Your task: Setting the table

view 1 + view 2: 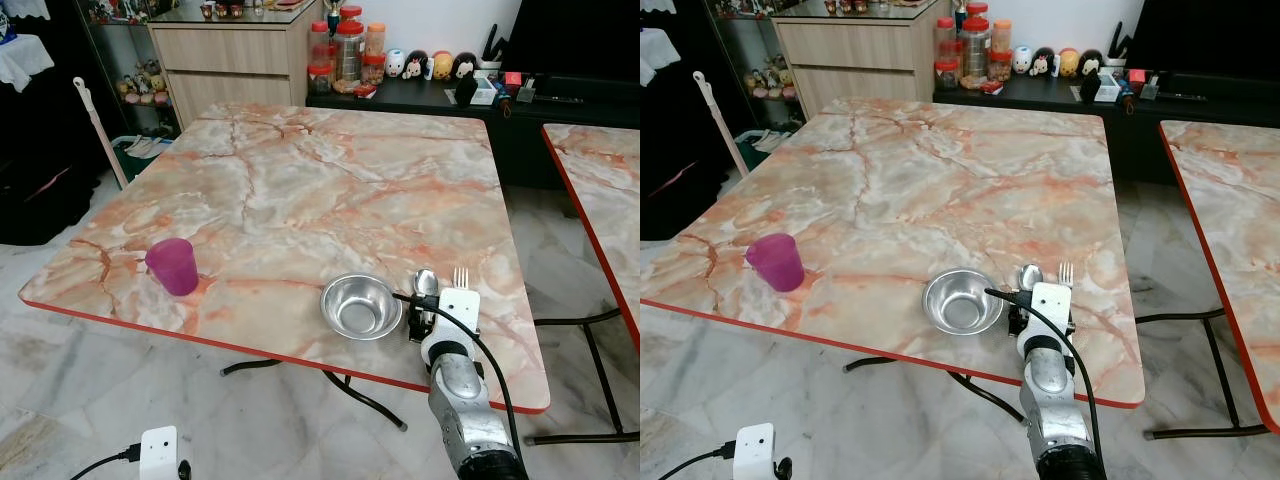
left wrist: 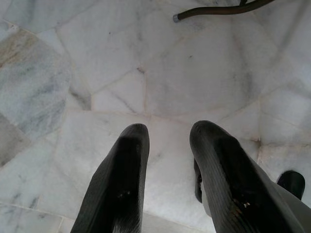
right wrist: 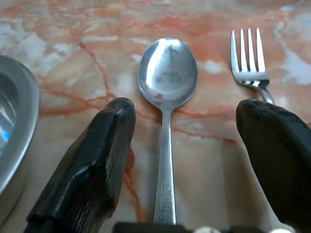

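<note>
Hidden: spoon (image 3: pixel 166 82) handle end runs under right gripper (image 3: pixel 187 145); fork (image 3: pixel 249 58) handle cut off behind one finger
Right gripper: over the table (image 1: pixel 300 190) near edge, fingers spread wide astride the spoon, gripping nothing
Left gripper (image 2: pixel 167 160): hangs over the floor, fingers parted, empty
Layout: bowl (image 1: pixel 360 306) just left of spoon; purple cup (image 1: pixel 172 266) well apart, near left corner
Room: open tabletop beyond the bowl

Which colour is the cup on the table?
The cup is purple-pink, clearest in the left eye view.

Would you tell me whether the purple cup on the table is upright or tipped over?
Upright: the purple cup stands on its base on the marble table, with its open mouth facing up.
</note>
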Tool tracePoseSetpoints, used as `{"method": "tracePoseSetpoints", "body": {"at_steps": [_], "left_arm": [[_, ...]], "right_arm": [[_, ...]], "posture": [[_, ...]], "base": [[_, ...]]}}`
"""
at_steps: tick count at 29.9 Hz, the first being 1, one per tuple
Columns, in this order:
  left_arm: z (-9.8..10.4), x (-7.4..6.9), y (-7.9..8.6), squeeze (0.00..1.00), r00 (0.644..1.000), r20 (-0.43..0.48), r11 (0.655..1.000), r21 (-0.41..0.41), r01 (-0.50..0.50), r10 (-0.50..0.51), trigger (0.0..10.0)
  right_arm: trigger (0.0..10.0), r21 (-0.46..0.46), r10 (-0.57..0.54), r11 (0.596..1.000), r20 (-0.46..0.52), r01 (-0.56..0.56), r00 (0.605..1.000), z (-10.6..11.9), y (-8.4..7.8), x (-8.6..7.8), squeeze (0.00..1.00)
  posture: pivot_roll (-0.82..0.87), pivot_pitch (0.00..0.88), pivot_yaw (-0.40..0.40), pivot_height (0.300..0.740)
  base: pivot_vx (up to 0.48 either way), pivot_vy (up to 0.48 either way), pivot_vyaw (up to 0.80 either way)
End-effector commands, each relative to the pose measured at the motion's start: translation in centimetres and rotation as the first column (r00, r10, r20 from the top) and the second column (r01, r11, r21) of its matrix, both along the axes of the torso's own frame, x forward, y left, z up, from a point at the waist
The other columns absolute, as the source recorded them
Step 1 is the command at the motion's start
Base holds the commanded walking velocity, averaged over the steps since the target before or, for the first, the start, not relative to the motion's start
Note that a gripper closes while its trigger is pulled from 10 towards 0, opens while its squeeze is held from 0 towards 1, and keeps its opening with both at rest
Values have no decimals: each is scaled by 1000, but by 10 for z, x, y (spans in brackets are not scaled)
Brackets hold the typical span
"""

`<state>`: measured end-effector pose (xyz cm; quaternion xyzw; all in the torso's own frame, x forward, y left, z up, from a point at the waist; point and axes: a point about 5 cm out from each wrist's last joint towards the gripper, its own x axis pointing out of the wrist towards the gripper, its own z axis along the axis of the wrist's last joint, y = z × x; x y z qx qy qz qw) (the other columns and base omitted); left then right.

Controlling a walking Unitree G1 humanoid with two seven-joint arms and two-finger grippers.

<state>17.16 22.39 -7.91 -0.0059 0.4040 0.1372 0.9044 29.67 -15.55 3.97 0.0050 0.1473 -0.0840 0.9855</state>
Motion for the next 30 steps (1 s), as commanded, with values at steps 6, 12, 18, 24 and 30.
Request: {"method": "tracePoseSetpoints", "body": {"at_steps": [6,12,18,24,30], "left_arm": [[-1,-1,-1,0,1000,-12,1000,-10,2,-2,10000],[-2,-1,-3,0,1000,-17,1000,-18,7,-7,10000],[-3,-1,-7,0,1000,-22,999,-52,7,-8,10000],[-4,-2,-10,0,1000,-27,997,-71,10,-11,10000],[-5,-3,-12,0,999,-29,996,-87,13,-16,10000]], "right_arm": [[10000,8,18,1000,-26,-18,999,2,5,3,0],[10000,5,36,999,-71,-35,997,-2,7,2,0],[8118,-37,34,999,-148,-40,988,-9,4,-1,0],[0,-63,27,997,-169,-38,985,-10,1,-2,0],[0,-63,31,997,-176,-43,984,-10,1,-2,0]], "posture": [[-17,0,19,732],[-20,0,19,732],[-20,0,15,732],[-19,0,12,732],[-19,0,9,732]], "base": [[0,0,0],[0,0,0],[0,0,0],[0,0,0],[0,0,0]]}}
